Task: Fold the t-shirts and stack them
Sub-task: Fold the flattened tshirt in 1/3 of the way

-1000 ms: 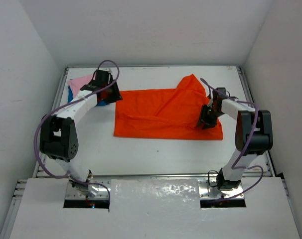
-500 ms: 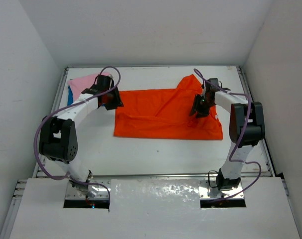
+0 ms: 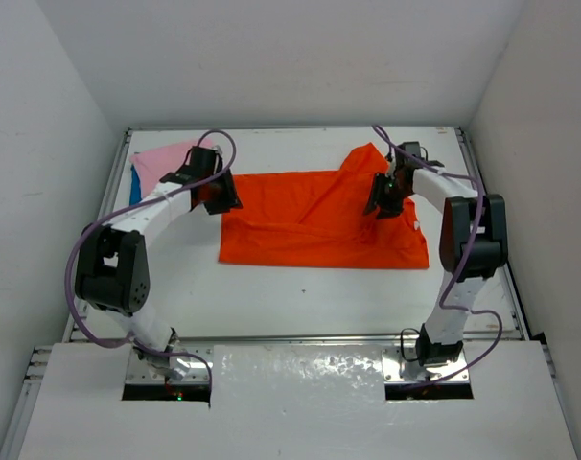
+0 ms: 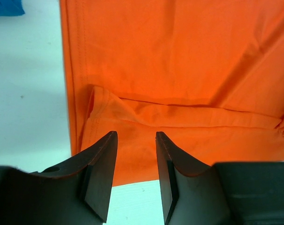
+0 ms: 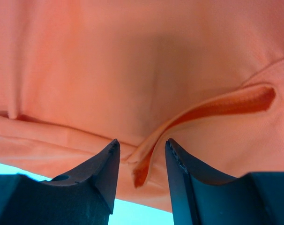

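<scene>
On the bench (image 3: 300,297): orange-red shirt (image 3: 310,225), folding barely begun.
Open and empty: left tool (image 3: 219,195), right tool (image 3: 382,199); pink shirt (image 3: 161,158), blue shirt (image 3: 134,188) wait aside.

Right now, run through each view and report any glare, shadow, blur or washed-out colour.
Top external: evenly lit and sharp, with patchy glare on the glossy near panel. Left wrist: the orange shirt is crisp, its stitching readable, and the left gripper is dark. Right wrist: the shirt looks pale and soft, with a dim shadow patch mid-frame, and the right gripper is nearly a silhouette.
</scene>
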You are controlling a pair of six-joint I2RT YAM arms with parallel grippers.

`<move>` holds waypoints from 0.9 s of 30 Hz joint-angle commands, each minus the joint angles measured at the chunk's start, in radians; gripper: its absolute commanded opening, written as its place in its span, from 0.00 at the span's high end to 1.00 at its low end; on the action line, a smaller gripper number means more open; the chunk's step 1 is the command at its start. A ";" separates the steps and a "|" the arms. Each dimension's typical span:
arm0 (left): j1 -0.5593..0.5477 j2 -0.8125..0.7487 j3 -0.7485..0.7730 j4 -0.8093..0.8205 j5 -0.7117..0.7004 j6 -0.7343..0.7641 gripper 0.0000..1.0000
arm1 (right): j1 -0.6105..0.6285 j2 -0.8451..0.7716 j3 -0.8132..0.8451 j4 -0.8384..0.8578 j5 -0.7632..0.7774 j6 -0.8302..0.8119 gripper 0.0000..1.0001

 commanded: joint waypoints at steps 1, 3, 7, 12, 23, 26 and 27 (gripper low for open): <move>-0.022 -0.020 -0.002 0.060 0.031 0.005 0.64 | 0.004 -0.113 -0.013 -0.004 0.009 -0.030 0.57; -0.027 0.003 0.010 0.058 0.040 0.011 0.64 | 0.005 -0.166 -0.054 0.024 -0.008 -0.022 0.58; -0.028 0.039 0.009 0.045 0.023 0.022 0.64 | 0.008 -0.231 -0.102 0.036 -0.039 0.004 0.58; -0.028 0.024 -0.068 0.023 -0.014 0.032 0.64 | 0.049 -0.234 -0.188 0.076 -0.069 0.029 0.59; -0.030 0.066 -0.198 0.112 0.012 -0.010 0.64 | 0.086 -0.041 -0.113 0.165 -0.086 0.064 0.59; -0.031 0.088 -0.206 0.110 -0.001 -0.007 0.64 | 0.086 0.031 -0.029 0.127 -0.092 0.047 0.59; -0.031 0.099 -0.207 0.103 -0.002 -0.006 0.64 | 0.086 0.043 -0.010 0.119 -0.095 0.042 0.59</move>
